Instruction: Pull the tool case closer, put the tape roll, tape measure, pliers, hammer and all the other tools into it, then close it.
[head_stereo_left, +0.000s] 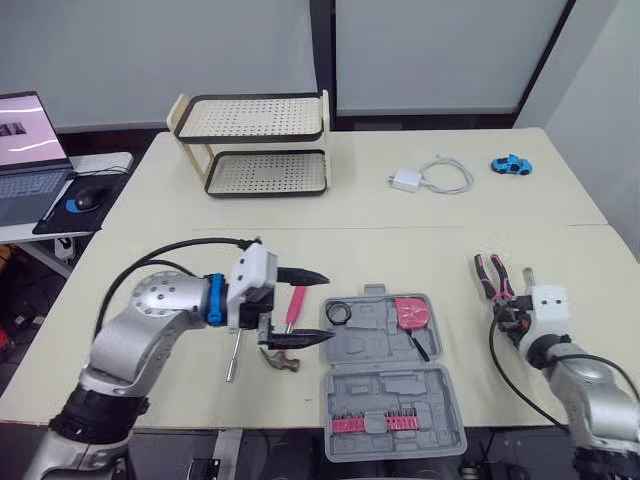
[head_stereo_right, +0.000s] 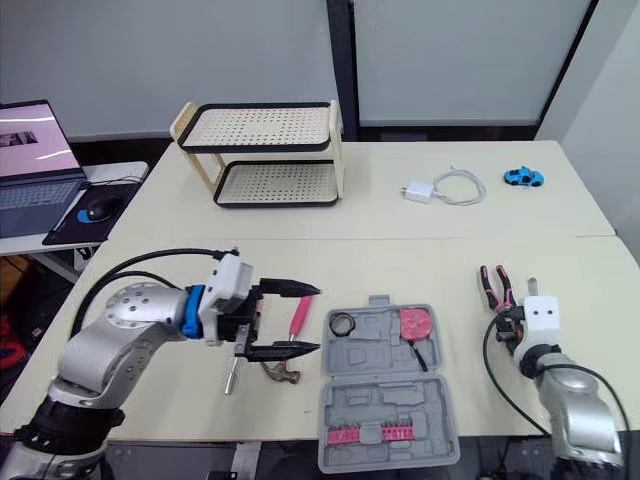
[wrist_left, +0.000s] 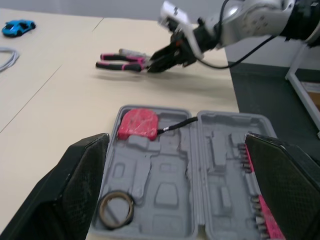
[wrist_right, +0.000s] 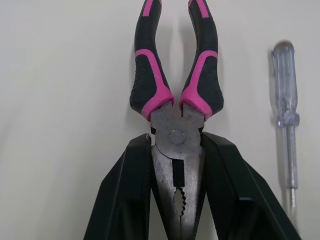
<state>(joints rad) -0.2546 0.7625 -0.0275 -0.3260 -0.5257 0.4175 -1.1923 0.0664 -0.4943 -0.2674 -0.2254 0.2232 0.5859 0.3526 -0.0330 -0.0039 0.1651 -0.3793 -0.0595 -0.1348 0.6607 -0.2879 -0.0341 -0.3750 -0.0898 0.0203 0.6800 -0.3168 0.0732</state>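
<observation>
At the front of the cream table (head_stereo_left: 400, 245) the grey moulded-plastic tool case (head_stereo_left: 385, 385) lies open flat. The left gripper (head_stereo_left: 326, 308) hovers just beside its left edge, black fingers spread wide and holding nothing. Under that gripper, on the table, are the hammer (head_stereo_left: 282, 358) with its metal head and a slim pink-handled tool (head_stereo_left: 296, 303). Both are outside the case.

The left wrist view looks straight into the case. The tape roll (head_stereo_left: 338, 313), a thin dark ring, sits in a corner recess. The red tape measure (wrist_left: 137, 124) lies in another recess of the same half, its black strap trailing across the ribbed plastic. The other half carries a pink strip of bits (head_stereo_left: 372, 423).

Well to the right of the case, the right gripper (head_stereo_left: 505, 310) is at the pliers (wrist_right: 175, 137). The right wrist view shows what the head views cannot: the two fingers are closed snugly on either side of the steel head, with the serrated jaws between them. The black-and-pink handles curve away on the table. A clear-handled screwdriver (wrist_right: 286, 115) lies just beside the pliers.
</observation>
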